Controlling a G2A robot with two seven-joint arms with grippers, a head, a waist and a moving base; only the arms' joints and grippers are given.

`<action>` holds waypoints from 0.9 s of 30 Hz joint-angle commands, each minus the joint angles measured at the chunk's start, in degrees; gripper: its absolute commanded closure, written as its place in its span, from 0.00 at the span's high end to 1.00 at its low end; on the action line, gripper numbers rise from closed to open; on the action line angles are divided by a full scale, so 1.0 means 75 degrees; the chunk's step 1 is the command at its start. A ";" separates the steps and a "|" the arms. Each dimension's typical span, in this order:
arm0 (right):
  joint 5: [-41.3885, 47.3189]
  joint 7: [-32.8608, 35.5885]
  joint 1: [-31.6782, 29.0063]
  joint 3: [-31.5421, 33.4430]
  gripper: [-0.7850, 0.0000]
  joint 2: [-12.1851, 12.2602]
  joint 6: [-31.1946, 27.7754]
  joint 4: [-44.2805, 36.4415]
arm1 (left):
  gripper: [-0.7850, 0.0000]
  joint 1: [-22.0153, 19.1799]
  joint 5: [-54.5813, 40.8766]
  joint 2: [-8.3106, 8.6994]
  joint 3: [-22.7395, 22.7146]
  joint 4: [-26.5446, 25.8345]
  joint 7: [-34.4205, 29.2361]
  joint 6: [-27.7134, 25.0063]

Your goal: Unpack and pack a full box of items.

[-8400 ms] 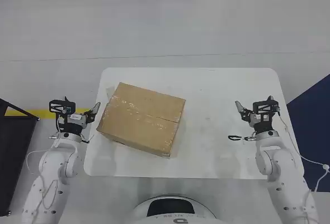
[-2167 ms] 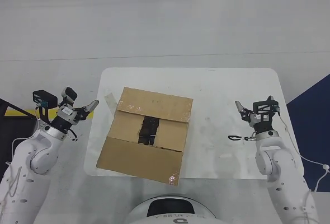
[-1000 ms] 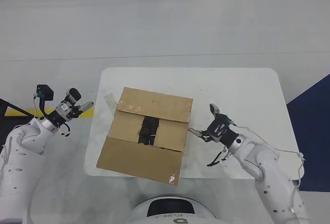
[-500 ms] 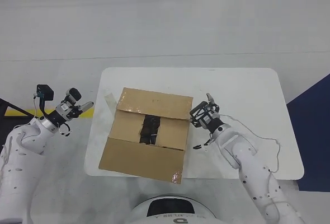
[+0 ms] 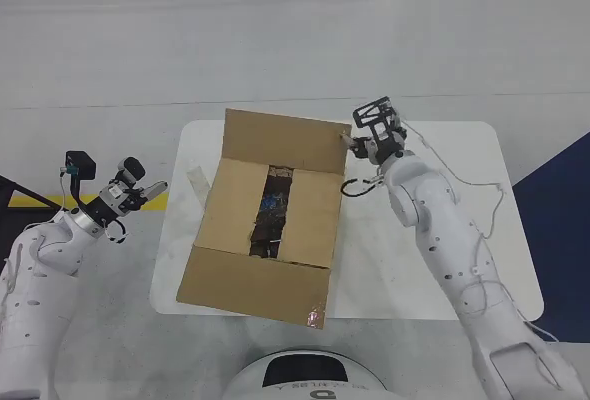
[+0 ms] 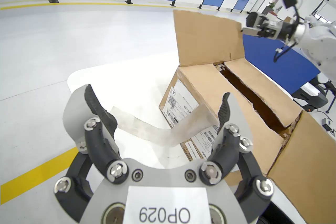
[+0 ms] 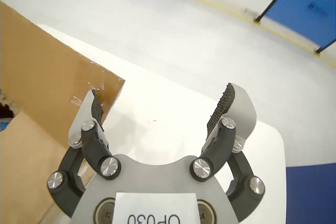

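Where the white tabletop (image 5: 425, 200) carries the box (image 5: 310, 225), the box stands left of centre, turned slightly askew, with its top partly opened.

Far flap (image 5: 285, 142): raised nearly upright on the side away from the robot.

Near flap (image 5: 255, 288): folded outward toward the robot and lying flat, with its corner reaching the tabletop's near edge.

Inner flaps (image 5: 230, 205): both lie across the opening. A narrow gap (image 5: 270, 215) between them shows dark contents and a touch of blue.

Right pincer (image 7: 161, 104): released, with its jaws spread wide. It is held high at the free upper corner of the far flap, over the far part of the tabletop. One finger is in front of the flap's inner face near the corner, and the other finger stands well apart from the cardboard.

Left pincer (image 6: 157, 109): released, with its jaws also spread wide. It hangs beyond the tabletop's left edge, well apart from the box and pointed toward it.

Tape strip (image 5: 194, 182): pale, translucent and curled. It lies on the tabletop between the left edge and the box, just beside the box's left wall.

Labels (image 6: 181, 104): white printed stickers on that left wall, facing the left pincer.
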 commanded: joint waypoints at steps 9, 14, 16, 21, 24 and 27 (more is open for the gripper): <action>0.0757 0.0439 0.0940 -0.0420 1.00 -0.0243 -0.0509 0.0866 | 1.00 0.0000 0.0000 0.0000 0.0000 0.0000 0.0000 0.0000; 0.1090 -0.0683 -0.1055 0.1146 1.00 0.0186 -0.1999 -0.1391 | 1.00 0.0000 0.0000 0.0000 0.0000 0.0000 0.0000 0.0000; 0.1090 -0.0683 -0.1055 0.1146 1.00 0.0186 -0.1999 -0.1391 | 1.00 0.0000 0.0000 0.0000 0.0000 0.0000 0.0000 0.0000; 0.1090 -0.0683 -0.1055 0.1146 1.00 0.0186 -0.1999 -0.1391 | 1.00 0.0000 0.0000 0.0000 0.0000 0.0000 0.0000 0.0000; 0.1090 -0.0683 -0.1055 0.1146 1.00 0.0186 -0.1999 -0.1391 | 1.00 0.0000 0.0000 0.0000 0.0000 0.0000 0.0000 0.0000; 0.2347 -0.1101 -0.1156 0.1214 1.00 0.0169 -0.2810 -0.1372 | 1.00 0.0000 0.0000 0.0000 0.0000 0.0000 0.0000 0.0000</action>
